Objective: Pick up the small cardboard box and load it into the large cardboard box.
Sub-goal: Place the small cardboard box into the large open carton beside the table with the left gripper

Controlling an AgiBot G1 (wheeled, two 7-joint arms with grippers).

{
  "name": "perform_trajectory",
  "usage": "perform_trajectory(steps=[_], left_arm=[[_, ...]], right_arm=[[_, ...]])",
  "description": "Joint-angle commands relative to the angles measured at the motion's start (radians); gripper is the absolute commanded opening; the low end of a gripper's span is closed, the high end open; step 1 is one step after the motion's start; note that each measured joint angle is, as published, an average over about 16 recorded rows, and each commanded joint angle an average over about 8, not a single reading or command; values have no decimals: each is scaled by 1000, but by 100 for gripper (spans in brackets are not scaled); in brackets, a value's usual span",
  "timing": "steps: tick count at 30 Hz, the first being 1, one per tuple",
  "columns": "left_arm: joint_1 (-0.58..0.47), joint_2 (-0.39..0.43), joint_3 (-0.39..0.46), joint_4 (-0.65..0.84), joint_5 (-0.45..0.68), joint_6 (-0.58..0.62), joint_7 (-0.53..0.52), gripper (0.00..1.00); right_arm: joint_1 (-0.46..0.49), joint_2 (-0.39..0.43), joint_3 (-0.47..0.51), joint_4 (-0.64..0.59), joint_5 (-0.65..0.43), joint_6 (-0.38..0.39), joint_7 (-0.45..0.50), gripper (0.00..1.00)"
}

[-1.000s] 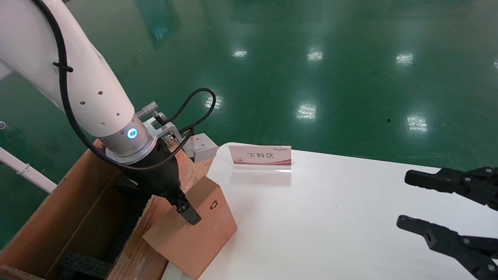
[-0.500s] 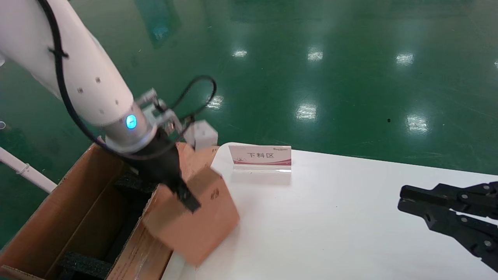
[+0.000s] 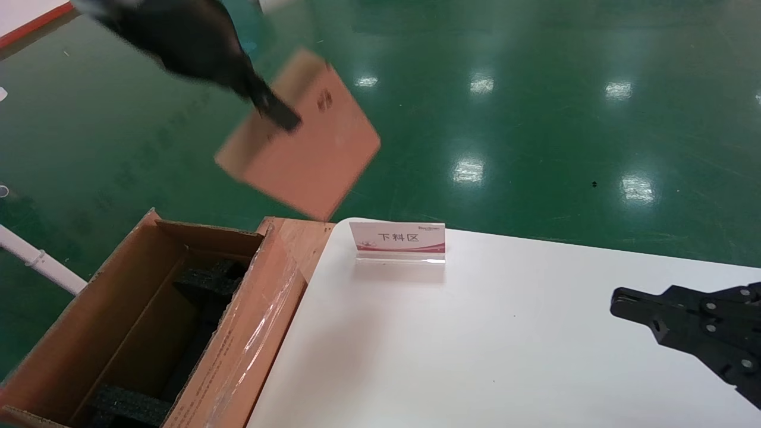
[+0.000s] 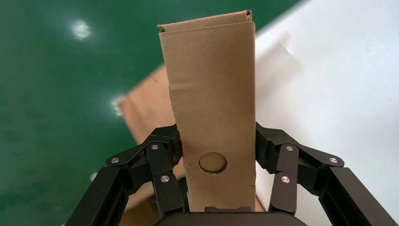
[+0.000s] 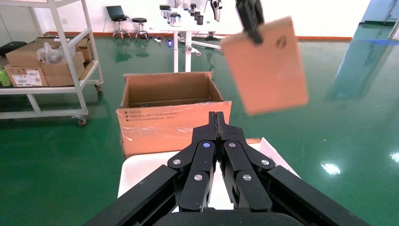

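Observation:
My left gripper [image 3: 279, 113] is shut on the small cardboard box [image 3: 303, 151], a flat brown box with a black recycling mark, and holds it tilted high in the air above the table's far left corner. In the left wrist view the box [image 4: 211, 94] stands clamped between both fingers [image 4: 171, 146]. The large cardboard box [image 3: 113, 303] stands open on the floor at the table's left, with clear tape on its near flap and black foam blocks [image 3: 208, 279] inside. My right gripper [image 3: 621, 300] is shut and empty over the table's right side; it also shows in the right wrist view [image 5: 216, 117].
A white-and-red sign card [image 3: 397, 239] stands at the far edge of the white table [image 3: 475, 345]. The green floor lies beyond. In the right wrist view a metal shelf rack [image 5: 47, 61] with cartons stands behind the large box [image 5: 169, 113].
My left gripper has lifted the small box from beside the carton's flap to high in the air. My right gripper has closed from open to shut.

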Motion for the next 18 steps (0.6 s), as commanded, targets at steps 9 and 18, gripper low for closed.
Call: perform_trajectory(steps=[9, 18], left_arm=[[-172, 39, 163, 171, 0, 54, 124, 0], [-327, 26, 519, 138, -165, 57, 177, 0]], right_arm=[[0, 0, -1, 0, 0, 0, 0, 0], [0, 0, -1, 0, 1, 1, -1, 0]])
